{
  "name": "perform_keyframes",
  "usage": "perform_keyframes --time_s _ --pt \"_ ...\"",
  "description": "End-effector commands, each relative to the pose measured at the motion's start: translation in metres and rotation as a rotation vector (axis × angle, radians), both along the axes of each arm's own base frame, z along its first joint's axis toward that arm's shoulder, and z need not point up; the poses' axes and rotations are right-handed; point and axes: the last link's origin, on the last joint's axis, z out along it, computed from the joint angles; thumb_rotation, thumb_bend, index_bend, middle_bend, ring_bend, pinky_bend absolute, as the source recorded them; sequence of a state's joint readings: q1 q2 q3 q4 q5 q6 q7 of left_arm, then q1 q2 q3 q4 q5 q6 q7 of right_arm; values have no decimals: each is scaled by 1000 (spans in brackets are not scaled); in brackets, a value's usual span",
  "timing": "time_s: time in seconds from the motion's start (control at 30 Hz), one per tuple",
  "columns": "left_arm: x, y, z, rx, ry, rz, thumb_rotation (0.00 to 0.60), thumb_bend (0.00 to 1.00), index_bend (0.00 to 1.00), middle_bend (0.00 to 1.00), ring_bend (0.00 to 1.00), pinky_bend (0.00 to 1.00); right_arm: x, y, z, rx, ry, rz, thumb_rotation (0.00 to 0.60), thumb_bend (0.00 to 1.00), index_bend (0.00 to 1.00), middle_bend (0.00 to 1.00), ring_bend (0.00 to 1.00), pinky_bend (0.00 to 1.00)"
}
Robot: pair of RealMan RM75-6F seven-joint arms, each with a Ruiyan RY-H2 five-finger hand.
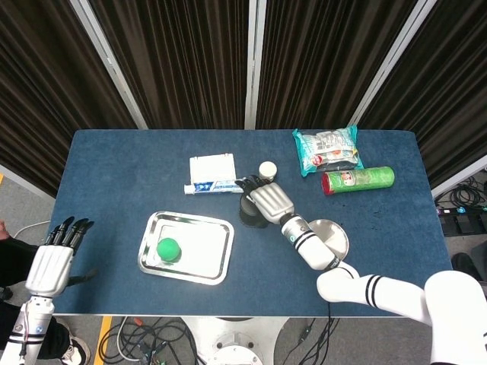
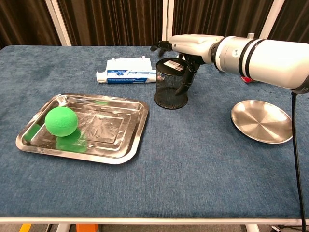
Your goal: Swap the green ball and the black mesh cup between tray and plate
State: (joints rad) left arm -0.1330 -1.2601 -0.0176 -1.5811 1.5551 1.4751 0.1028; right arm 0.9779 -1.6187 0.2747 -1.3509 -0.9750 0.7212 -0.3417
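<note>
Your right robot hand point(image 2: 186, 53) grips the black mesh cup point(image 2: 171, 83), upside down on the desk point(image 2: 193, 159) beside the tray point(image 2: 120, 145); green ball point(image 2: 62, 121) in the tray. Left robot hand point(image 1: 53, 262) hangs spread.

1. The black mesh cup point(image 2: 171, 90) stands upside down on the table point(image 2: 203, 159) just beside the tray's point(image 2: 84, 126) far right corner, with the right hand point(image 2: 186, 48) over its rim.
2. Toothpaste box point(image 2: 129, 75) lies close behind the tray.
3. Bare cloth separates cup and plate point(image 2: 262, 121).
4. The near edge lies open.
</note>
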Motion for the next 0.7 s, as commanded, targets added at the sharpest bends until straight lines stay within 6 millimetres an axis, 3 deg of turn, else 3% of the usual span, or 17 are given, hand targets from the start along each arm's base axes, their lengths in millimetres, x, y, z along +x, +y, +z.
perform_keyframes --time_s 0.03,0.13,0.23,0.47,0.57,0.7 --pt "1 0 0 -1 1 -4 600 0 128 111 32 145 -4 1 8 1 -32 -15 600 0 0 4 0 90" --pt "4 2 0 -4 5 -14 600 0 128 111 32 145 -8 3 26 -28 -69 -17 600 0 0 0 0 72" --pt "10 3 0 -14 6 -27 600 0 128 111 32 145 -15 7 56 -92 -114 -9 600 0 0 0 0 69" --pt "29 9 -18 -116 -16 -100 600 0 128 111 32 147 -68 37 151 -314 -185 -32 600 0 0 14 0 69" --pt "37 13 -32 -170 -16 -121 600 0 128 111 32 150 -92 55 182 -382 -203 -57 600 0 0 19 0 69" --pt "52 21 -49 -209 -27 -162 600 0 128 111 32 164 -122 83 204 -402 -227 -125 600 0 0 20 0 69"
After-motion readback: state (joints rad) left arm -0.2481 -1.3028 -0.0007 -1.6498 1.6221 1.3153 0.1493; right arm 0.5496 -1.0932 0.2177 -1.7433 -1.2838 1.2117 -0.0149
